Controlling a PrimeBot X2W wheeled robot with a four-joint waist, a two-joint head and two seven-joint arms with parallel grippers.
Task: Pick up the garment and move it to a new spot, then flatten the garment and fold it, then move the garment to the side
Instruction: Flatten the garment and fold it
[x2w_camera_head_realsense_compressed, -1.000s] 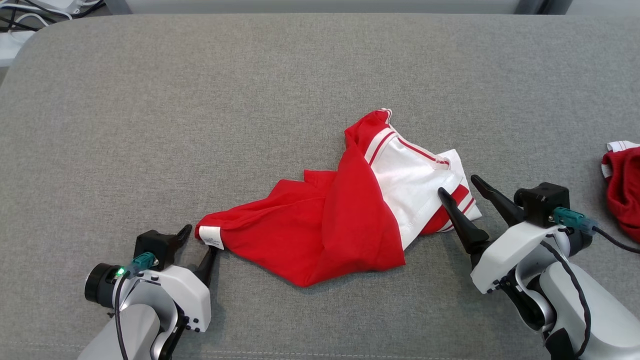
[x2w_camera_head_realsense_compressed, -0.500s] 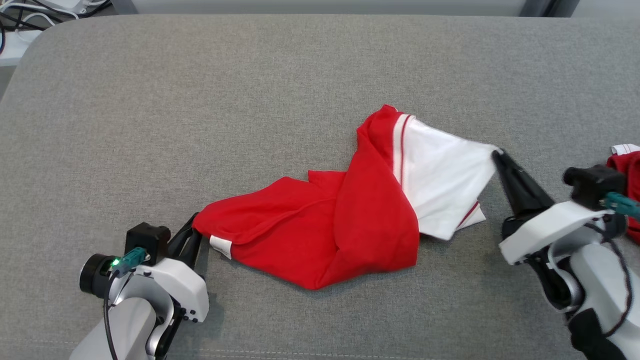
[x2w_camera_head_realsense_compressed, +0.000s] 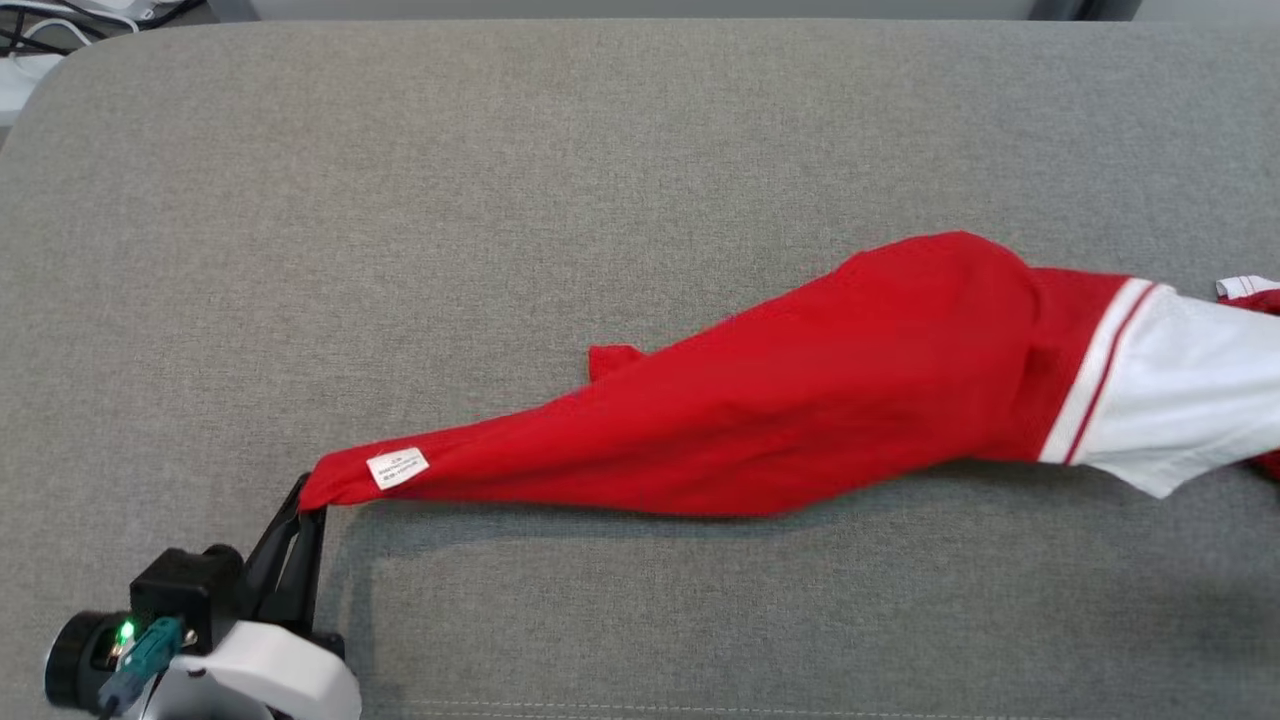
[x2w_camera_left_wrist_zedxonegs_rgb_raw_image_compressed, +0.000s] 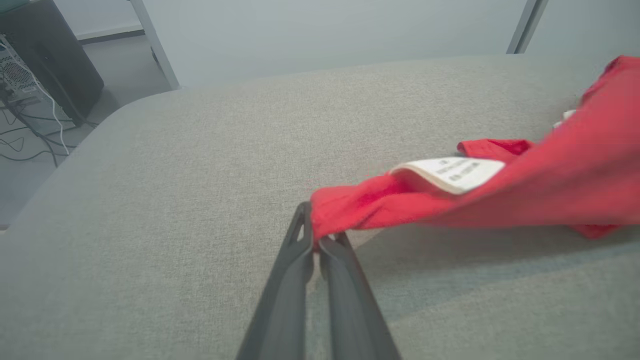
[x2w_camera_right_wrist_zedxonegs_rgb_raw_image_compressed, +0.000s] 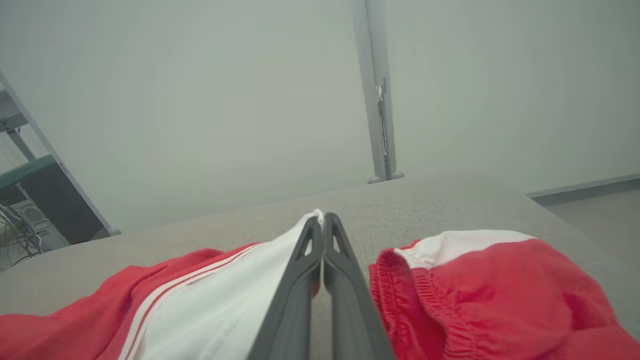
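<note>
The garment (x2w_camera_head_realsense_compressed: 800, 400) is red with a white, red-striped panel at its right end. It hangs stretched in a long taut band just above the grey padded surface (x2w_camera_head_realsense_compressed: 600, 150) and casts a shadow below. My left gripper (x2w_camera_head_realsense_compressed: 303, 503) is shut on its red corner beside the white label (x2w_camera_head_realsense_compressed: 397, 467). In the left wrist view the gripper (x2w_camera_left_wrist_zedxonegs_rgb_raw_image_compressed: 314, 236) pinches that bunched corner of the garment (x2w_camera_left_wrist_zedxonegs_rgb_raw_image_compressed: 525, 195). In the right wrist view my right gripper (x2w_camera_right_wrist_zedxonegs_rgb_raw_image_compressed: 323, 220) is shut on the edge of the garment's white panel (x2w_camera_right_wrist_zedxonegs_rgb_raw_image_compressed: 225, 300).
A second red piece of clothing (x2w_camera_right_wrist_zedxonegs_rgb_raw_image_compressed: 475, 295) with a red elastic band lies right of my right fingers, and at the right edge (x2w_camera_head_realsense_compressed: 1248, 290) in the head view. A computer tower and cables (x2w_camera_left_wrist_zedxonegs_rgb_raw_image_compressed: 45, 65) stand beyond the surface's rounded left corner. A metal post (x2w_camera_right_wrist_zedxonegs_rgb_raw_image_compressed: 375, 100) rises behind.
Both grippers went from open to shut on opposite ends of the garment and pulled apart. The crumpled heap is now a long stretched band, and the right gripper has left the head view to the right.
</note>
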